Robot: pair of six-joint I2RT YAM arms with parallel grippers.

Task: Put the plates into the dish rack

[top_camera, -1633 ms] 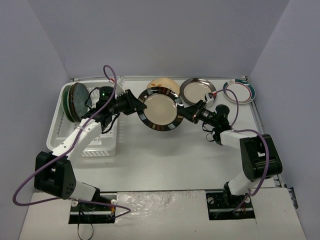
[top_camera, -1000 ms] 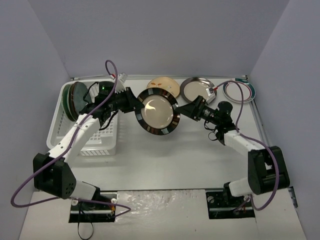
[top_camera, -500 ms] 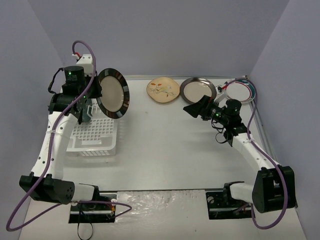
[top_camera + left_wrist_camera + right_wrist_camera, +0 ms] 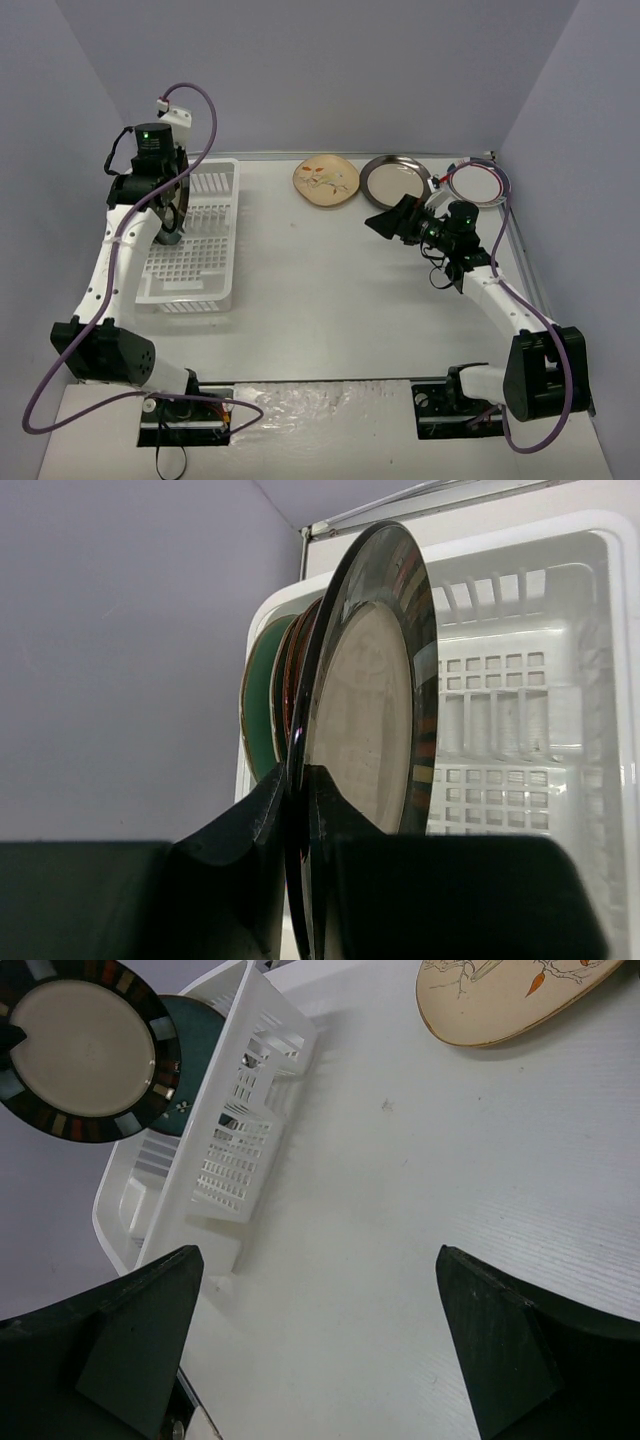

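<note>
My left gripper (image 4: pixel 297 780) is shut on the rim of a dark-rimmed beige plate (image 4: pixel 370 710), held upright on edge over the white dish rack (image 4: pixel 520 720). Just behind it stand a dark red-rimmed plate (image 4: pixel 292 670) and a teal plate (image 4: pixel 258 705). From above, the left gripper (image 4: pixel 170 215) hangs over the dish rack's (image 4: pixel 228 240) far left end and hides the racked plates. My right gripper (image 4: pixel 385 222) is open and holds nothing, above the table right of centre. In its view, the right gripper (image 4: pixel 315 1252) faces the dish rack (image 4: pixel 240 1130) and the held plate (image 4: pixel 85 1055).
Three plates lie flat along the back of the table: a tan floral one (image 4: pixel 326 182), a second dark-rimmed beige one (image 4: pixel 396 180) and a white one with a teal-red rim (image 4: pixel 478 182). The tan floral plate (image 4: pixel 510 995) shows in the right wrist view. Grey walls enclose the table.
The right gripper let go of the dark-rimmed plate and drew back to the right. The left arm carried that plate from mid-table to the rack and turned it on edge.
</note>
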